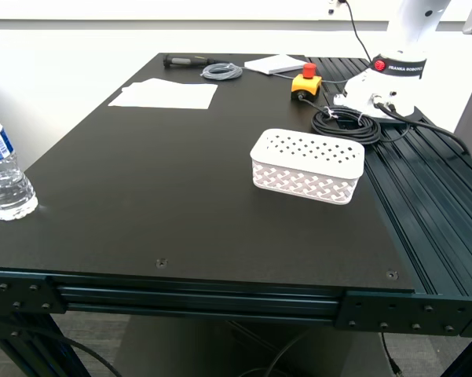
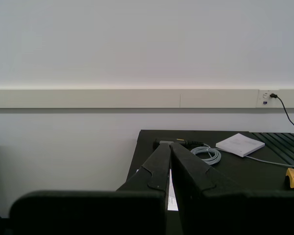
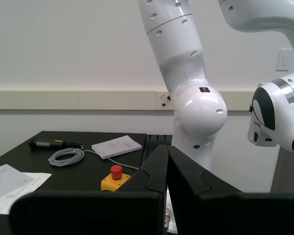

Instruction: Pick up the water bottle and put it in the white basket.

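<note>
The water bottle [image 1: 3, 170], clear ribbed plastic with a blue-and-white label, stands upright at the table's edge on the exterior view's left. The white basket [image 1: 307, 166], with lattice sides and a dotted surface facing up, sits right of the table's middle. Neither gripper shows in the exterior view. My first gripper [image 2: 170, 147] is shut and empty, raised and pointing over the table's far left corner. My second gripper [image 3: 167, 148] is shut and empty, raised and pointing toward the white robot arm. The bottle and basket do not show in either wrist view.
A white Franka robot arm [image 1: 398, 55] stands at the back right beside coiled black cable [image 1: 347, 124]. A yellow box with a red button [image 1: 306, 83], a white booklet [image 1: 276, 64], a grey cable coil [image 1: 221, 71], a black tool [image 1: 184, 60] and paper sheets [image 1: 165, 93] lie at the back.
</note>
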Controlling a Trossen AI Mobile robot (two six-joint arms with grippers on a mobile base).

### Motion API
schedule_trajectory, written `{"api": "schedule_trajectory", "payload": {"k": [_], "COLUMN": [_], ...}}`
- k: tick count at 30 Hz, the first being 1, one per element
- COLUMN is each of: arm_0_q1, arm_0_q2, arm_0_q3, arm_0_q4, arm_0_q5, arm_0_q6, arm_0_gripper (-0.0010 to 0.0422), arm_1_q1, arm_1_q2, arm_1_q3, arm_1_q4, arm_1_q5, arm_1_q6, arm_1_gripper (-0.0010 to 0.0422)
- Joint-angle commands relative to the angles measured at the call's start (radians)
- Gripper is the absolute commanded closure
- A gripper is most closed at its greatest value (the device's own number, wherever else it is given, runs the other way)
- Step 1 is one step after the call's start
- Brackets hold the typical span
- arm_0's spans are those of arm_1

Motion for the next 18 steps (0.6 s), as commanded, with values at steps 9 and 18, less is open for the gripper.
{"api": "schedule_trajectory", "payload": {"k": [9,18], "arm_0_q1": [0.001,0.001], "arm_0_q2": [0.000,0.000], "arm_0_q3": [0.001,0.001], "arm_0_q4": [0.003,0.003], "arm_0_q5": [0.000,0.000], "arm_0_q6": [0.000,0.000], "arm_0_gripper": [0.0412,0.0412], "arm_1_q1": [0.000,0.000], "arm_1_q2": [0.000,0.000], "arm_1_q3": [0.000,0.000], "arm_1_q4": [0.004,-0.062], "arm_1_q5": [0.000,-0.011], "arm_1_q6": [-0.002,0.017], "arm_1_gripper": [0.0413,0.0413]}}
